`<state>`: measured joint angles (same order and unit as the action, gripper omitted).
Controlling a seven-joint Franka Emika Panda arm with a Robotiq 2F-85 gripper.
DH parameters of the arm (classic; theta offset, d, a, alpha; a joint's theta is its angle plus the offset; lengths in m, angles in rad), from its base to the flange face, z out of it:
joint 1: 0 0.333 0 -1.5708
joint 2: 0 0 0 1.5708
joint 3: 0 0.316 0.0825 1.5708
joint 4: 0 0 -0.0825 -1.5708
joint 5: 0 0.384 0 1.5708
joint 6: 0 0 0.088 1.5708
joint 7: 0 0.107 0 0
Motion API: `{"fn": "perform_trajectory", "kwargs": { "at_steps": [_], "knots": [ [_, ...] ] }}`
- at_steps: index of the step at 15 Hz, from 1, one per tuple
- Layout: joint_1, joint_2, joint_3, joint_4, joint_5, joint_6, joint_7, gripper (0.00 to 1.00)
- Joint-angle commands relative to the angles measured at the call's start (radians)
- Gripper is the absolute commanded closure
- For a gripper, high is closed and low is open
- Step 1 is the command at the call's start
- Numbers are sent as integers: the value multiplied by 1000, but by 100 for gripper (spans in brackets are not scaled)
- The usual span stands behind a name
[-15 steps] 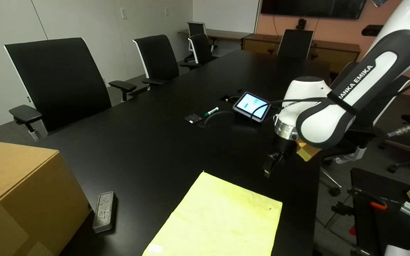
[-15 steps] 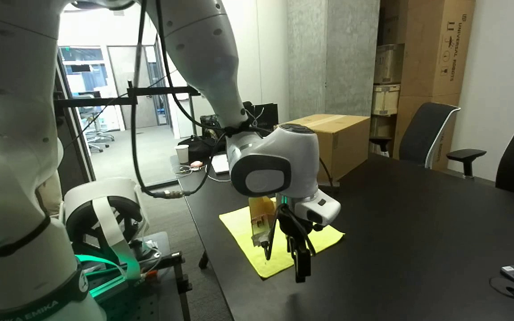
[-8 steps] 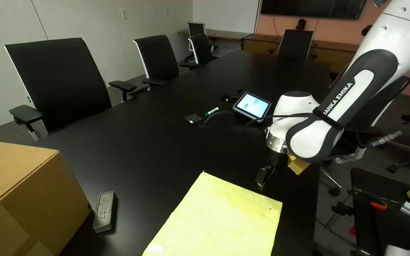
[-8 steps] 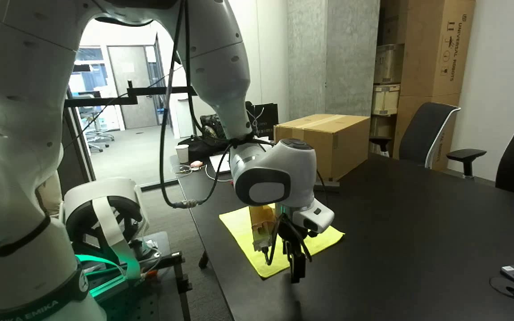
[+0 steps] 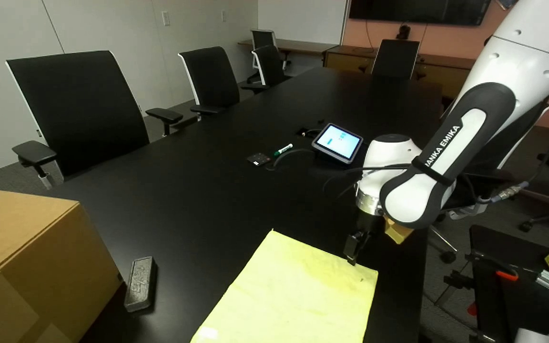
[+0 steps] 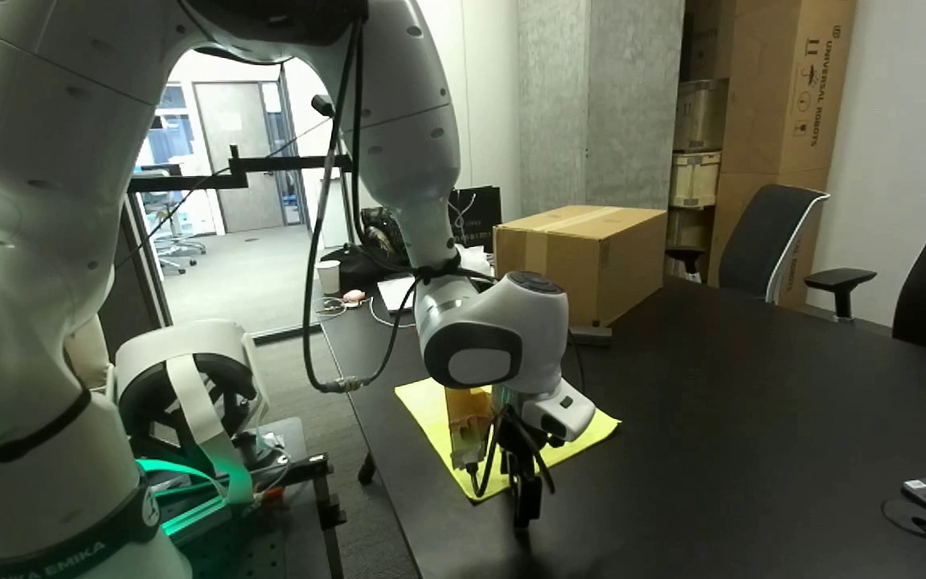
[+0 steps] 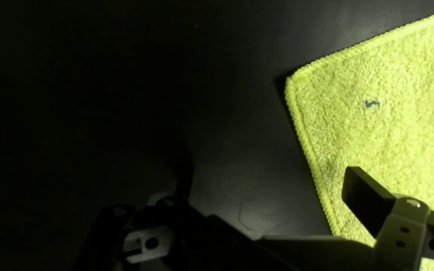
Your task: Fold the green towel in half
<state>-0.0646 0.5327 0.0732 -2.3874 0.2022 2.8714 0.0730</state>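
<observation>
Lowered since the earlier frame, my two-finger gripper (image 7: pixel 269 178) stands jaws apart astride the edge of the yellow-green towel (image 5: pixel 291 295), flat at lower centre in an exterior view; I judge it so placed to pinch the hem.

Wrist view: green towel (image 7: pixel 394 131) is cloth, matt, rough looped pile, ridged stitched hem. Tabletop (image 7: pixel 220 94): smooth, faint gloss. My gripper (image 7: pixel 269 188) shows bare metal at the links; fingers (image 7: pixel 368 201) in shadow, probably matt, material I can't tell. My arm (image 5: pixel 470 128): smooth, glossy shell, metal collar (image 5: pixel 369 203). Box (image 5: pixel 60 267): matt cardboard.
</observation>
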Motion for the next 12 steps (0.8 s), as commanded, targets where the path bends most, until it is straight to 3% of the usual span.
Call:
{"fn": "perform_trajectory", "kwargs": {
  "at_steps": [1, 12],
  "knots": [
    [-8, 24, 12, 11, 11, 20, -4, 0],
    [-31, -7, 66, -7, 32, 3, -21, 0]
  ]
}}
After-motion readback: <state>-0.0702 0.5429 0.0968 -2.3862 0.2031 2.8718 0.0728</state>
